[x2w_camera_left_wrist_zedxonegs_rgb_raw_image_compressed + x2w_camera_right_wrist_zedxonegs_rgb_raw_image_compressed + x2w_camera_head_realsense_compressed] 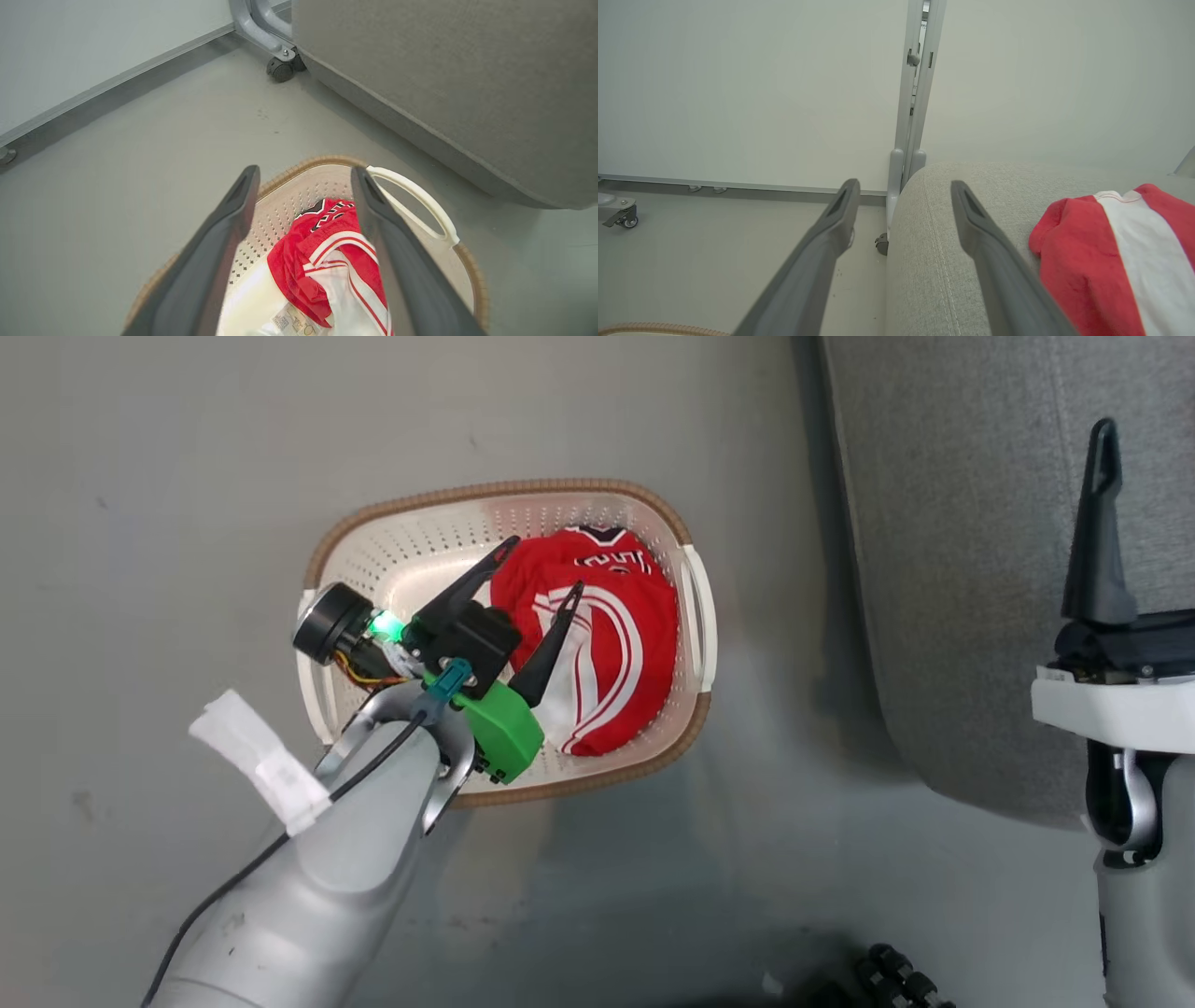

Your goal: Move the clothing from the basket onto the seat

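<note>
While the left end effector (545, 564) hangs over the basket (523, 490) with fingers spread and empty, the red garment (607, 616) lies bunched along the basket's seat-side wall, long axis running far rim to near rim, lettered collar toward the far rim. Best to descend onto its thick middle fold and pinch deep. The right end effector (904, 185), fingers apart, hovers at the seat (980, 569) edge, near a second garment (1111, 252).

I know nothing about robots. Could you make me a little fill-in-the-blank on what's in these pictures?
1. The basket holds a ____ garment with white stripes.
2. A second garment lies on the grey ____.
3. The left gripper hangs above the basket, fingers ____.
Missing words: red; seat; open.
</note>
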{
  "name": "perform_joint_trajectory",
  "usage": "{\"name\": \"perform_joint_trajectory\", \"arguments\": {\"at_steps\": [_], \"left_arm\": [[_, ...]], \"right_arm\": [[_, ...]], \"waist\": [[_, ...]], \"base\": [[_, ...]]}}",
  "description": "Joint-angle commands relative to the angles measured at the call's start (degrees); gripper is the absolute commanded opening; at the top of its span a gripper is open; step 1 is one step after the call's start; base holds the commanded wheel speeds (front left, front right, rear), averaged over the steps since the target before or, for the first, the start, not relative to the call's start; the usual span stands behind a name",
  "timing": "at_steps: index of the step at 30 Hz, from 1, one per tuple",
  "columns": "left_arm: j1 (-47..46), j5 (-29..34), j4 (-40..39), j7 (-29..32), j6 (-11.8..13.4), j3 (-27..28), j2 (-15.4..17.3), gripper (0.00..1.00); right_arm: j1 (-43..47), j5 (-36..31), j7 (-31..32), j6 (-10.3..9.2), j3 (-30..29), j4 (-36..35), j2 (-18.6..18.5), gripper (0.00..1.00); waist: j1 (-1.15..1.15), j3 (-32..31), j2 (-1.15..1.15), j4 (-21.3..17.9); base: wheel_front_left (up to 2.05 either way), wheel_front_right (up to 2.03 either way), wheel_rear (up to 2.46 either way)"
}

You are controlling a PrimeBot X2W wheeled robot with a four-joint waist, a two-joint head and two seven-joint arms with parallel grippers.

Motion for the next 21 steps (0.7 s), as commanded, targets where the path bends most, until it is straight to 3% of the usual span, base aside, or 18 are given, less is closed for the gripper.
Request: {"name": "perform_joint_trajectory", "arguments": {"at_steps": [1,10,21], "left_arm": [[-2.73,-1.03,2.60,-0.01,-0.16,-2.42,0.60,1.00],[-14.17,-8.99,19.21,0.88,-0.17,-18.22,-0.71,1.00],[-22.29,-18.95,27.00,3.99,-0.18,-28.53,0.65,1.00]], "right_arm": [[-1.59,0.24,-0.17,-0.08,-0.31,-0.74,0.32,1.00],[-5.52,1.92,-0.17,-0.08,0.49,-4.21,2.51,1.00],[-6.75,1.38,-0.18,-0.08,2.70,-10.88,3.32,1.00]], "waist": [[-0.01,9.76,0.00,-2.26],[-0.01,17.08,0.00,-7.01],[-0.01,22.17,0.00,-9.99]], "base": [[0.00,0.00,0.00],[0.00,0.00,0.00],[0.00,0.00,0.00]]}}
